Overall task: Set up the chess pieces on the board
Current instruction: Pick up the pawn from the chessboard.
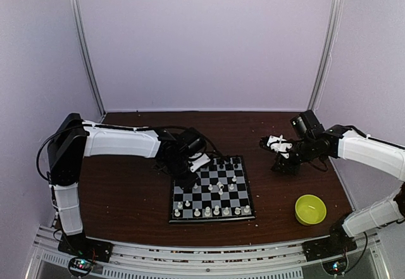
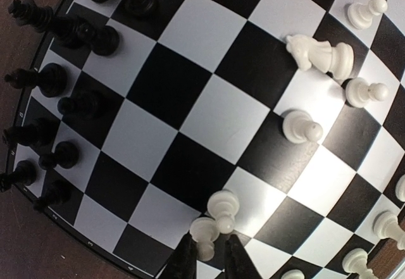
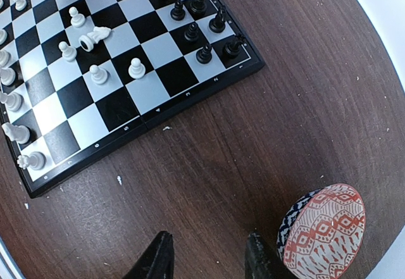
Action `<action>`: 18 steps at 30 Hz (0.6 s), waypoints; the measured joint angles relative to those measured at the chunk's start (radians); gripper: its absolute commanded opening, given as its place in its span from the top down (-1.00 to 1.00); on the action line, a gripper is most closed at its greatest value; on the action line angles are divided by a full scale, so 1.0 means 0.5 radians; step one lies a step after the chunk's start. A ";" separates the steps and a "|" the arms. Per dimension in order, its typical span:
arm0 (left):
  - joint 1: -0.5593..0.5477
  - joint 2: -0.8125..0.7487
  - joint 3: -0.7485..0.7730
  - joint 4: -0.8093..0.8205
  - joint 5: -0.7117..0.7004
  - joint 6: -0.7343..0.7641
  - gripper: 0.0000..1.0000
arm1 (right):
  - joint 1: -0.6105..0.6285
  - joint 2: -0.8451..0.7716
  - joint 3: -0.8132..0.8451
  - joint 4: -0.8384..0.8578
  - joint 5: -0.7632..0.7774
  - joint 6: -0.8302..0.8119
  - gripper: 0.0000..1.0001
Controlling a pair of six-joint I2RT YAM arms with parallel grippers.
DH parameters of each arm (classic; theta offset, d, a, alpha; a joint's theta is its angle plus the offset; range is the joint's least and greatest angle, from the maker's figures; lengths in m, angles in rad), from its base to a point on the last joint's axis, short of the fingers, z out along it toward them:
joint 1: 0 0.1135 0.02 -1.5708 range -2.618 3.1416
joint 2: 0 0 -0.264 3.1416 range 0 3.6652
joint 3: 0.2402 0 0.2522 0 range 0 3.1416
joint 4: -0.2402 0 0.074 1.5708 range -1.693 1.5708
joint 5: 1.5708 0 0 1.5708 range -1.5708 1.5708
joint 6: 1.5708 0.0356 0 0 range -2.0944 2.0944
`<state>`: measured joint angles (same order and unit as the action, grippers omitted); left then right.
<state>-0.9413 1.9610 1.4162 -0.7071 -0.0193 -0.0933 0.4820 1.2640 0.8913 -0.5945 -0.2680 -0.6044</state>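
The board [image 1: 212, 219] lies at the table's middle, also shown in the left wrist view [image 2: 190, 70] and the right wrist view [image 3: 145, 118]. Black chess pieces [image 2: 50, 80] line its far side and white ones [image 1: 209, 211] its near side. A white knight [image 2: 319, 54] lies toppled mid-board. My left gripper [image 2: 210, 257] is low over the board's far left part [image 1: 188, 176]. Its fingers stand narrowly apart around the head of a white pawn [image 2: 205, 231]. The left pad touches it and a slit shows at the right pad. A second white pawn [image 2: 223, 206] stands just beyond. My right gripper [image 3: 209, 257] hangs open over bare wood.
A red-patterned bowl [image 3: 323, 231] stands close beside my right gripper's right finger. A yellow-green bowl [image 1: 311, 209] sits near the front right. Pale crumbs [image 3: 119, 179] dot the brown table near the board's edge. White walls and poles close in the back and sides.
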 measured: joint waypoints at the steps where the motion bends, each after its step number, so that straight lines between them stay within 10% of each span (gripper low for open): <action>1: 0.000 0.001 0.000 0.000 -0.002 0.002 0.80 | 0.000 0.000 0.000 0.000 0.000 0.000 0.25; 18: -0.009 -0.240 -0.133 -0.043 0.142 0.016 0.91 | 0.001 0.001 0.000 -0.002 0.005 0.000 0.25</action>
<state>-0.9459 1.8412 1.3499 -0.7284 0.0517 -0.0853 0.4824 1.2644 0.8913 -0.5953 -0.2657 -0.6044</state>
